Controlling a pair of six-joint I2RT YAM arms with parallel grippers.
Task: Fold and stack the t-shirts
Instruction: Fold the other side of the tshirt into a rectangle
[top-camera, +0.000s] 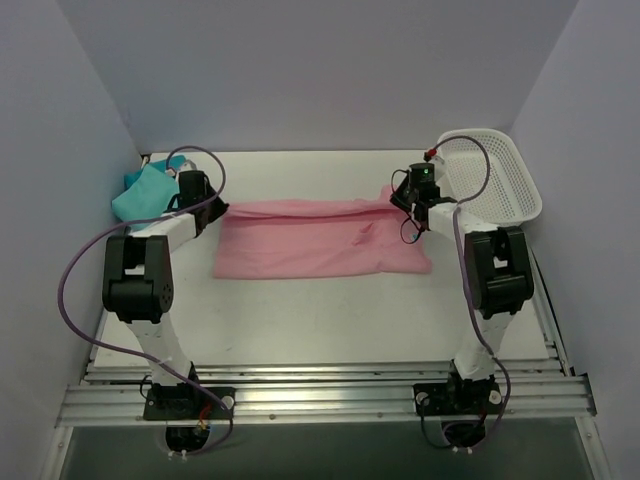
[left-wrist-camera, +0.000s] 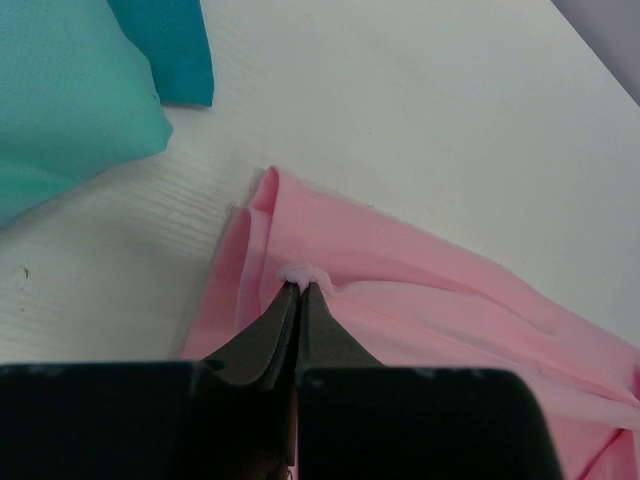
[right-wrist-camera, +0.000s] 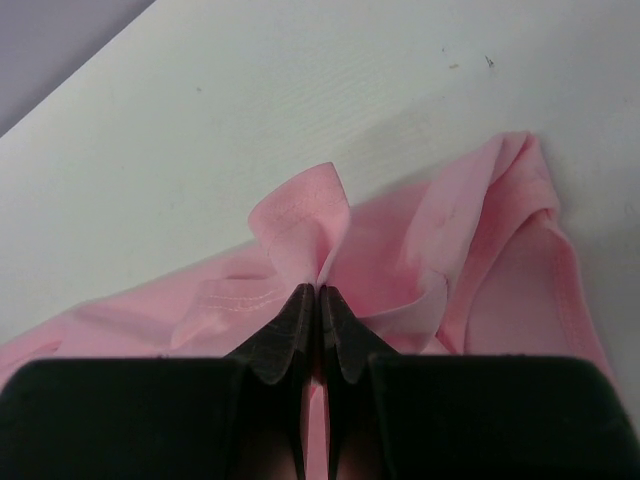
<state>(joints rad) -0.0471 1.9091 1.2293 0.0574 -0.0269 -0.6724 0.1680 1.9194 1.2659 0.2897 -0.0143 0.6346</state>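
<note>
Across the middle of the white table (top-camera: 330, 320) lies the light pink t-shirt (top-camera: 320, 242), already narrowed into a band whose long axis runs left to right between the two arms. Each arm has one end of its far edge. The left gripper (left-wrist-camera: 298, 288) is clamped tight on a small pucker of pink cloth at the far-left corner. The right gripper (right-wrist-camera: 318, 290) is clamped on a taller ruffle near the far-right corner, beside a hemmed opening; whether that is sleeve or neck cannot be told. From both grippers the body of the shirt lies toward the arm bases. The likely next move, carrying the far edge over toward the near edge, would therefore run across the short axis, with both arms travelling together. Neither arm is nearer, since they sit at opposite ends.

The overhead view gives the whole layout: the teal t-shirt (top-camera: 145, 190) is bunched in the far-left corner just beyond the left arm, and the white mesh basket (top-camera: 497, 185) sits at the far right. The wrist housings hide the fingertips there. Only the wrist views show the jaws pressed together with cloth between them, and the left one shows the teal t-shirt lying apart from the pink.
</note>
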